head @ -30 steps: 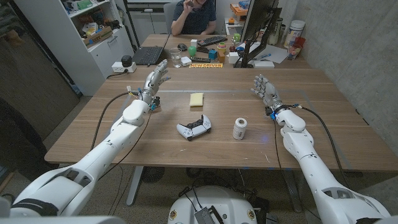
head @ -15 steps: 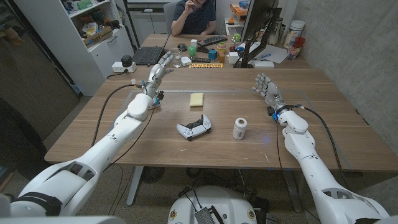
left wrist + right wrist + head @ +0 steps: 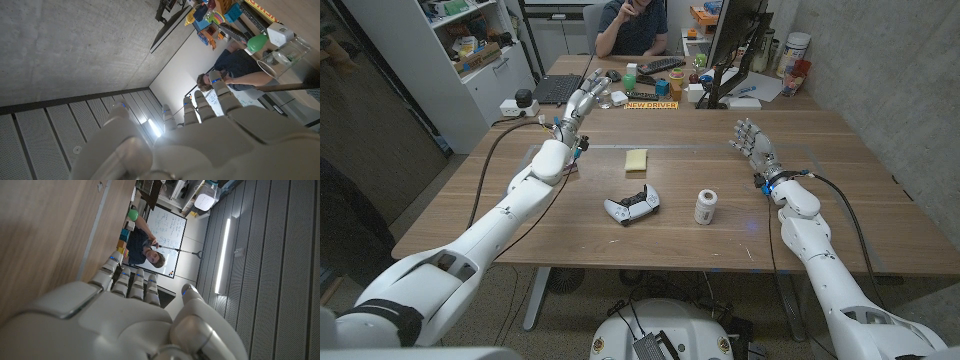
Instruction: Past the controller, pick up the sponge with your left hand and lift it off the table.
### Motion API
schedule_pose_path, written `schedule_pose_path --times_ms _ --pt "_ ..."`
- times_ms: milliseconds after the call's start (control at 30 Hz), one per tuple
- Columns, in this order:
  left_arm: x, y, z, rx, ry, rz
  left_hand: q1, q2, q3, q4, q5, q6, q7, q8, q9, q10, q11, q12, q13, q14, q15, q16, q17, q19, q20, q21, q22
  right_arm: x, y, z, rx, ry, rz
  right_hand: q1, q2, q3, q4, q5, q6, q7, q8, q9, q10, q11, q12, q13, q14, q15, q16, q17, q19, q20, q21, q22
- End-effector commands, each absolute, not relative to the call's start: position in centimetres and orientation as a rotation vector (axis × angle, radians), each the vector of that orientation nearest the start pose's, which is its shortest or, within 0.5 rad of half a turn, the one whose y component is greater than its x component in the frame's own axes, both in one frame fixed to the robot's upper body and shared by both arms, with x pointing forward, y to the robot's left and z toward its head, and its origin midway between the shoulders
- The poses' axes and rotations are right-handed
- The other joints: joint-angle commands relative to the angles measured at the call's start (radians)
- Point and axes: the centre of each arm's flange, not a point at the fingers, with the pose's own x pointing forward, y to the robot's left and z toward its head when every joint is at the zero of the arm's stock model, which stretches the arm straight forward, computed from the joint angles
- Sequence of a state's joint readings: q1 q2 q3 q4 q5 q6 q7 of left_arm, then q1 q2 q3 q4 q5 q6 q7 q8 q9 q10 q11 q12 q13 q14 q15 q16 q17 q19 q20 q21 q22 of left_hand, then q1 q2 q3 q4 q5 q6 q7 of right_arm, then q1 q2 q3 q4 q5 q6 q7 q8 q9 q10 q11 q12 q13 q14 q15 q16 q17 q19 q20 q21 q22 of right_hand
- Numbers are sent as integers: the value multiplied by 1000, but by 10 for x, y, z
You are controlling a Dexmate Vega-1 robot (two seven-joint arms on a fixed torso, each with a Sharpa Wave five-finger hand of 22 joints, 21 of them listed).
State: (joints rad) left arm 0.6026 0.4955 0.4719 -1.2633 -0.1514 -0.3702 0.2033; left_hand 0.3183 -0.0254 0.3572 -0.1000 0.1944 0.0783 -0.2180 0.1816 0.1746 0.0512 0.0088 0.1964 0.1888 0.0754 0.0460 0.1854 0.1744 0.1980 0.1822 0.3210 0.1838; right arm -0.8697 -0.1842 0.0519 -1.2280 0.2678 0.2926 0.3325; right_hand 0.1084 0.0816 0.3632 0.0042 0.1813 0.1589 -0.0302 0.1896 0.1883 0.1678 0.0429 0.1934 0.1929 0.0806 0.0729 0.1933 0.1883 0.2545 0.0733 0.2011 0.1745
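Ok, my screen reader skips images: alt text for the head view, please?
Left hand raised, open, left of and beyond the yellow sponge, which lies on the wooden table. Nearer sit a controller and white bottle; right hand open.

head view high over table (image 3: 620, 240), wrist views close – ceilingward

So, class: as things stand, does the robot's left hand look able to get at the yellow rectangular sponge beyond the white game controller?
Probably yes: the left hand is raised, open, empty; bare table surrounds the yellow rectangular sponge.
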Motion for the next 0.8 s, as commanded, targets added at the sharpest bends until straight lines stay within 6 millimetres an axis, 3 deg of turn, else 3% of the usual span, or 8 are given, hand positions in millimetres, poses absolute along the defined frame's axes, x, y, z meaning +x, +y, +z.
schedule_pose_path --times_ms 33,200,800 --pt "631 231 127 562 -984 11 20 -2 3 -14 4 -10 -2 1 5 2 -10 7 2 -5 3 -2 4 2 4 -1 2 642 -308 -30 -9 -702 217 -2 -7 0 2 4 10 -3 6 2 11 -1 7 6 8 -1 5 3 8 2 3 5" --pt "626 222 137 605 -1006 10 56 -11 7 -37 10 -25 -2 0 5 -27 -24 -1 2 -25 9 -6 5 6 4 -8 1 636 -310 -28 -15 -720 206 -3 -8 0 2 4 10 -3 6 2 12 2 8 6 8 -1 5 3 7 3 3 5" --pt "608 196 161 810 -1069 24 109 -24 10 -59 17 -67 -2 -4 6 -70 -27 -6 5 -55 15 -9 5 -5 6 -26 2 625 -303 -24 -34 -754 213 -6 -10 -2 3 5 13 -3 7 2 14 -1 8 6 9 -1 5 3 8 3 3 5"
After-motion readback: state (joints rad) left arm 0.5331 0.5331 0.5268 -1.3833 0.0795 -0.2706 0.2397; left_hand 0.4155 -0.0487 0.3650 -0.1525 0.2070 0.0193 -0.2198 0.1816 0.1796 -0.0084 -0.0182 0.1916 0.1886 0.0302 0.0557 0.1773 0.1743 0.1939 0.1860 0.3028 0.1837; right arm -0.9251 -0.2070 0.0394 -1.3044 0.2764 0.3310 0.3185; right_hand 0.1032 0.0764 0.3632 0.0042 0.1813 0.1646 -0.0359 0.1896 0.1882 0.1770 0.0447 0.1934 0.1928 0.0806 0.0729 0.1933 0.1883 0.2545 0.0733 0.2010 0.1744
